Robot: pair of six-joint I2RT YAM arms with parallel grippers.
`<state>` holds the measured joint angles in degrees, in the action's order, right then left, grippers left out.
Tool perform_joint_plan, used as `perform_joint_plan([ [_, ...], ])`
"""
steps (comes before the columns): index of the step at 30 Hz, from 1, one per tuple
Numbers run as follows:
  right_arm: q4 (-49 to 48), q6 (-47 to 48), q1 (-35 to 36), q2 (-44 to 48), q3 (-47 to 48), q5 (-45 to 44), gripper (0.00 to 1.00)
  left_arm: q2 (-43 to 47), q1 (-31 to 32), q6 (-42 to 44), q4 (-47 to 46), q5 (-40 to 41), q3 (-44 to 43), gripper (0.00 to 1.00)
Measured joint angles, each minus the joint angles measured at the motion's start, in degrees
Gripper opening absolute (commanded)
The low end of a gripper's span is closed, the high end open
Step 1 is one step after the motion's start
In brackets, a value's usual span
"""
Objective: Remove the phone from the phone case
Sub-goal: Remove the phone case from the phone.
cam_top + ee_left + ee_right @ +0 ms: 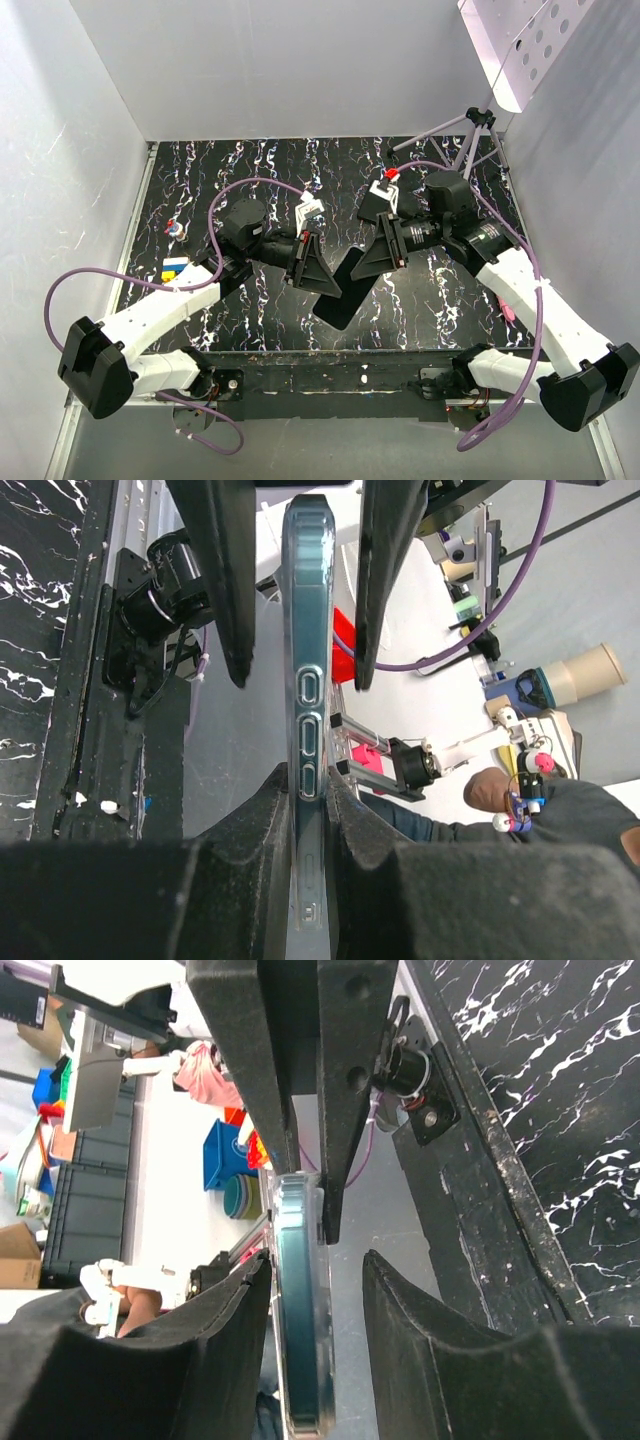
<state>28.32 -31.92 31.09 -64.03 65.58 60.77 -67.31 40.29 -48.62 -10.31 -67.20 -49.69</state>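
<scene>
The left claw [308, 792] is clamped tight on the lower part of the phone case [308, 630], its two pads pressed against both flat faces. In the overhead view the case hangs tilted in the air between the two arms, above the near part of the dark marbled surface [260, 165]. Seen edge-on, the phone cannot be told apart from its shell; judging by the single slab, it is not yet out.

The right claw [315, 1265] straddles the other end, partly open. Both pads stand clear of the case, one on each side, so this claw holds nothing.

The main risk is that one pinch carries everything. If the right claw closes across both faces as the left does, it squeezes shell and phone together, and a pull only drags the whole slab through the left pads. A slip there means a drop onto the surface. A push on one corner could twist the case in the left grip. If the phone pops free suddenly, nothing is placed to catch it.
</scene>
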Motion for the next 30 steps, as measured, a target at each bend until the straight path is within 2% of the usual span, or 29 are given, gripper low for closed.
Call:
perform_joint_plan([
  [3, -0.37, -0.02, 1.22, 0.09, -0.96, -0.26, 0.35, -0.35, 0.00, -0.90, -0.48, 0.55, 0.00, 0.00],
  [5, -0.94, -0.42, 1.44, 0.09, -1.99, -0.90, 0.18, -1.01, 0.00, -2.10, -1.33, 1.03, 0.00, 0.00],
  [6, -1.86, -1.31, 1.46, 0.13, -2.82, -1.29, 0.06, -1.38, 0.00, -2.69, -1.73, 1.38, 0.00, 0.00],
  [7, -1.95, -1.29, 1.55, 0.17, -2.91, -1.44, 0.01, -1.66, 0.00, -3.13, -1.79, 1.66, 0.00, 0.00],
  [8, -3.89, -1.92, 1.55, 0.50, -3.72, -1.42, 0.01, -1.99, -0.02, -3.91, -1.75, 1.79, 0.04, 0.00],
  [9, -6.05, -2.91, 1.57, 1.20, -4.81, -1.97, 0.01, -2.32, -0.26, -4.17, -2.16, 1.60, 0.04, 0.07],
  [11, -10.60, -6.16, 1.57, 3.10, -7.48, -2.99, 0.01, -2.45, -0.44, -4.42, -2.23, 1.31, 0.04, 0.48],
  [12, -12.55, -7.93, 1.66, 4.20, -8.81, -3.76, 0.01, -2.43, -0.44, -4.55, -2.16, 1.49, 0.04, 0.61],
  [14, -15.61, -11.17, 1.81, 6.34, -11.17, -8.39, 0.01, -1.73, -0.74, -4.72, -1.68, 3.69, 0.11, 0.79],
  [16, -16.35, -13.46, 1.25, 7.48, -12.13, -12.33, 0.01, 0.57, -0.94, -3.56, -0.76, 7.50, 0.83, 0.80],
  [20, -18.40, -18.14, 0.13, 11.15, -14.47, -17.49, 0.01, 11.10, -1.55, -4.28, -2.40, 17.40, 8.11, 0.71],
  [23, -18.80, -20.52, -0.59, 15.10, -15.80, -20.65, 0.01, 17.66, -1.64, -7.43, -4.59, 23.91, 14.21, 0.68],
  [25, -20.41, -22.03, -1.31, 17.16, -16.72, -22.73, 0.01, 20.72, -1.60, -11.67, -7.58, 28.28, 18.93, 0.71],
  [27, -23.04, -23.67, -1.79, 18.71, -18.23, -24.74, 0.01, 21.51, -1.60, -16.20, -11.52, 31.41, 23.15, 0.74],
  [30, -26.84, -26.10, -1.84, 19.69, -20.79, -26.93, 0.01, 17.94, -1.60, -21.99, -17.46, 32.98, 25.42, 0.74],
])
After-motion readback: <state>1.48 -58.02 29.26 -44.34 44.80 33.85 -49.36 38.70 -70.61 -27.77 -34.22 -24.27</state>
